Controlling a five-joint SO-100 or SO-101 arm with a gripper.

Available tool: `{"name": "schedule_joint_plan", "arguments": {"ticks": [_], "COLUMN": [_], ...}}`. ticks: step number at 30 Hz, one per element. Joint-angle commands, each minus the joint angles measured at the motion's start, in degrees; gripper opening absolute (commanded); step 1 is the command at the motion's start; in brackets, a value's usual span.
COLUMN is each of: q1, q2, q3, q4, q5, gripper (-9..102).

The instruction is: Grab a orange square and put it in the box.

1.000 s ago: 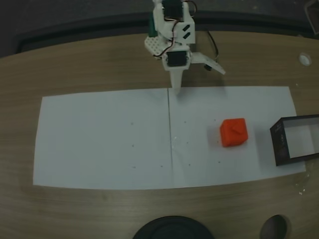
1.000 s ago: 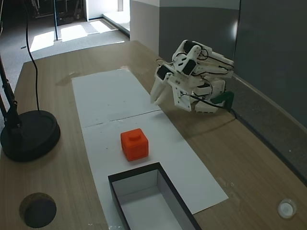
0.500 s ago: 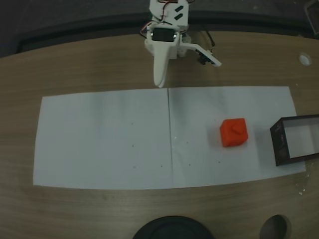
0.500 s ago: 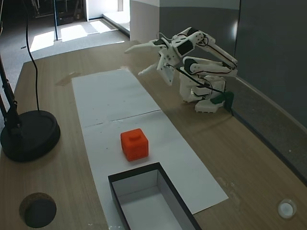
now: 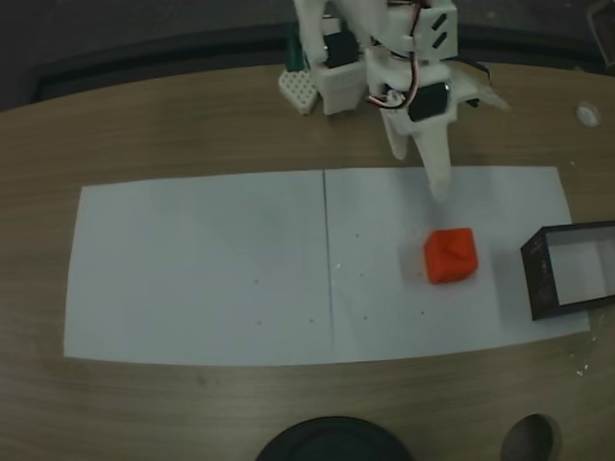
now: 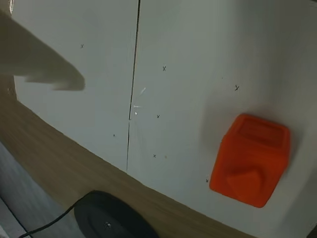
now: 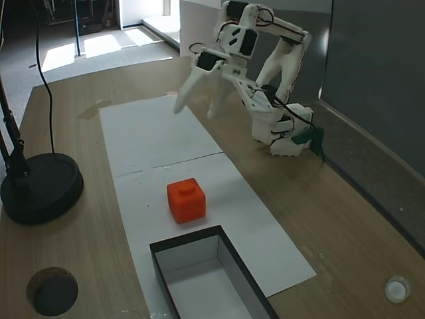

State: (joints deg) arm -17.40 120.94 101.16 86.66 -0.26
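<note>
Orange square [image 5: 452, 255] [image 6: 251, 158] [image 7: 186, 200]: 1 small orange-red block with a raised stud on top, resting on the white paper [image 5: 211, 269] [image 7: 149, 136], on the right half of it in a fixed view, right of the seam between the 2 sheets. Free of the gripper.

Box [image 5: 538, 279] [image 7: 166, 256]: 1 shallow tray, thin black walls, pale inside, lying at the right end of the paper in a fixed view, just right of the block and apart from it. The part of its inside that shows holds nothing.

Gripper [image 7: 196, 109]: white, 2 fingers, held in the air above the paper, jaws spread apart with nothing between them. In a fixed view 1 finger [image 5: 434, 163] points down toward the paper just beyond the block's far side, not touching it. In the wrist view 1 blurred finger [image 6: 34, 62] enters at upper left.

Round black base [image 7: 40, 186] with an upright rod: on the wooden table [image 5: 192, 125], left of the paper in a fixed view.
</note>
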Motion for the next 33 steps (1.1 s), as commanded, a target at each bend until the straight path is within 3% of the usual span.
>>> {"name": "schedule_joint_plan", "arguments": {"ticks": [1,7,17,24,33], "q1": [1.1,3.5,-9.6,-9.6,-8.0], "q2": [-10.4,-23.5,-25.2,-26.2,-36.0], "q3": [-10.3,-14.1,-14.1,-13.3,-14.1], "q4": [1.0,-1.1,-0.6,-7.7,-10.9], "q5": [-0.2,0.3,2.0,1.6,1.8], "gripper": [34,34,34,34,34]}}
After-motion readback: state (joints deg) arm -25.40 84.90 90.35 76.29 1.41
